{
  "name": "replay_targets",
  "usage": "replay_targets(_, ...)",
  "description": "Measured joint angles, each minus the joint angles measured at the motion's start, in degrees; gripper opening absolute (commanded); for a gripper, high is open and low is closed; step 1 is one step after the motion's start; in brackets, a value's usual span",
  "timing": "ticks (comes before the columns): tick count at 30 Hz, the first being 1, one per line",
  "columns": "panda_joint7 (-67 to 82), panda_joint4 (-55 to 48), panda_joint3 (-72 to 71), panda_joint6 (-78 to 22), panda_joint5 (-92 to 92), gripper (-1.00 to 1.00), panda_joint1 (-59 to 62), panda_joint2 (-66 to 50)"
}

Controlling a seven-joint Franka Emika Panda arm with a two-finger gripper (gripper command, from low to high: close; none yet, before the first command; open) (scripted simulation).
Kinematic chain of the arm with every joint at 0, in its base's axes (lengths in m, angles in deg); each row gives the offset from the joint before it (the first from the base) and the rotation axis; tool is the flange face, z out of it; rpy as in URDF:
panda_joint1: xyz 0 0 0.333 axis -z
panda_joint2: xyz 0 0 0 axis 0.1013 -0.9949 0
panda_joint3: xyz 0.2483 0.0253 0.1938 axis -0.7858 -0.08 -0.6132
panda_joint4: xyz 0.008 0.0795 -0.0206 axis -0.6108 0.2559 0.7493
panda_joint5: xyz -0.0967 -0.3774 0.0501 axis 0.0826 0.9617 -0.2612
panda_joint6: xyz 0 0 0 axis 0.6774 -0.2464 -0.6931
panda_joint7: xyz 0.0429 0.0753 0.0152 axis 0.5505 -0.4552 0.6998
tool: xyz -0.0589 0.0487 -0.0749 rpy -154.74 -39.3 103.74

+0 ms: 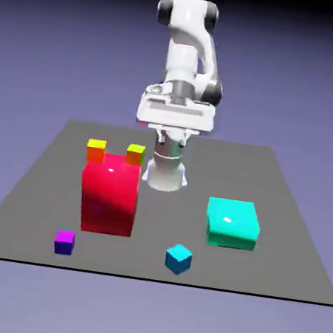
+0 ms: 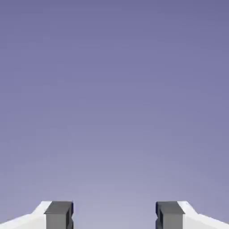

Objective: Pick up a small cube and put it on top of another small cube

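Claw up high, cyan cube waiting below!

And here's the arm, poised over the table [image 1: 185,265], its claw [image 2: 114,215] spread apart with nothing between the tips! The target, the small cyan cube [image 1: 178,260], sits at the table's near side, just right of the middle in the exterior view, well apart from the claw. First job, by the look of it: reach out and get above that cube. It's set cornerwise, so the wrist should turn to match two opposite faces, tips pointing straight down, then a slow drop before the squeeze. Catch it on its edges and it could spin!

What a line-up of shapes! Near left, a crisp purple cube [image 1: 64,243]; beyond it, a tall, glossy red block [image 1: 109,199] with a rounded front, two little yellowish cubes [image 1: 96,151] at its top. Right, a broad, shiny cyan block [image 1: 232,225] with softened edges, all on matte dark grey. Which cube takes the stack? Can't tell!
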Motion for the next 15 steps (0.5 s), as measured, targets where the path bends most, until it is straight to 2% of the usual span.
replay_targets(15, 25.8, -14.3, 10.8, -13.5, -5.8, 0.00, -16.8, -31.1)
